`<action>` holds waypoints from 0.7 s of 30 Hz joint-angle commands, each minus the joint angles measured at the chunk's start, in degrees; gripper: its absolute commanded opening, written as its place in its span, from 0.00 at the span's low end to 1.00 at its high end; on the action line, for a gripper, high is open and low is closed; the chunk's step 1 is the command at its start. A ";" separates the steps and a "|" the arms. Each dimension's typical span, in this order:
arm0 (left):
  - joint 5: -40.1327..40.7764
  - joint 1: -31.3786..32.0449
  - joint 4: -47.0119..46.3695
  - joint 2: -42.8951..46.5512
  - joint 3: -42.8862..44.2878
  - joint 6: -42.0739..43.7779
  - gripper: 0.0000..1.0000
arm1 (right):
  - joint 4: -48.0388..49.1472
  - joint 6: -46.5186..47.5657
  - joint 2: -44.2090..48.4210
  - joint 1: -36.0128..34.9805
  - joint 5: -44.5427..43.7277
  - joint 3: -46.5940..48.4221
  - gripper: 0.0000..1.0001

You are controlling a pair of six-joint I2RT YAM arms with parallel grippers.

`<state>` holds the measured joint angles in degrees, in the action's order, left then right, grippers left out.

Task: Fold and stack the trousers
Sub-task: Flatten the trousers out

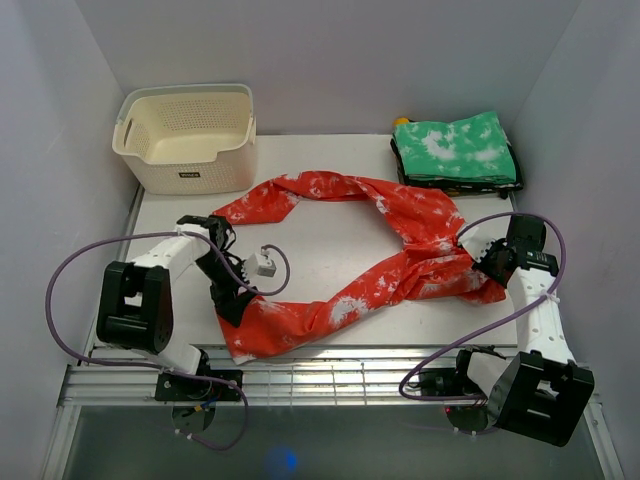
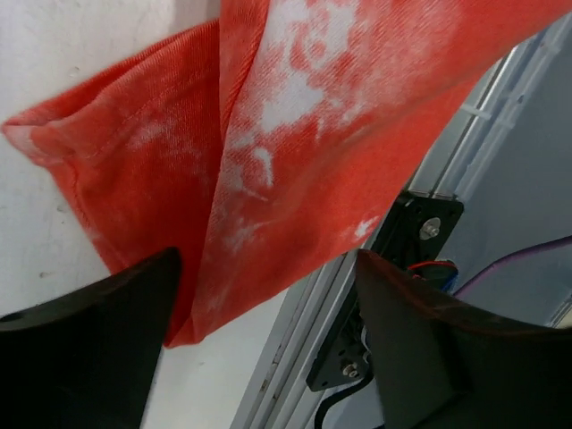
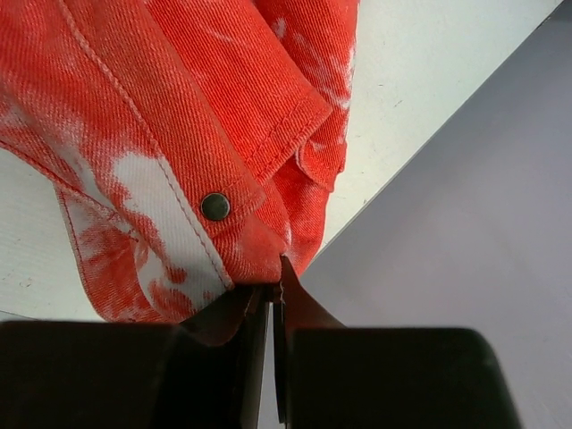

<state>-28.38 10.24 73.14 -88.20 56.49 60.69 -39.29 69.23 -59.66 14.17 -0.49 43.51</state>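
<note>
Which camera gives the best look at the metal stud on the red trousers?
Right wrist view: the stud shows close and sharp on the trousers. From the top external view it's too small to find; the left wrist view shows only cloth, no stud.

Lab booth, plain white walls [image 1: 330,60]

Legible text: none I can read. One entry: cream plastic basket [image 1: 186,150], far beyond the left gripper [image 2: 268,304]. The dark label [image 1: 190,176] on its front wall has lettering too small to make out.
</note>
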 commanded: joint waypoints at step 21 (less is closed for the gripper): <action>0.09 -12.34 -4.06 -28.36 44.35 -10.16 0.90 | 5.62 5.13 1.04 -0.02 -2.50 -2.99 0.08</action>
<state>-24.84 0.12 64.64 -122.56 102.85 49.30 -36.56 70.65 -58.85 14.13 -3.05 40.66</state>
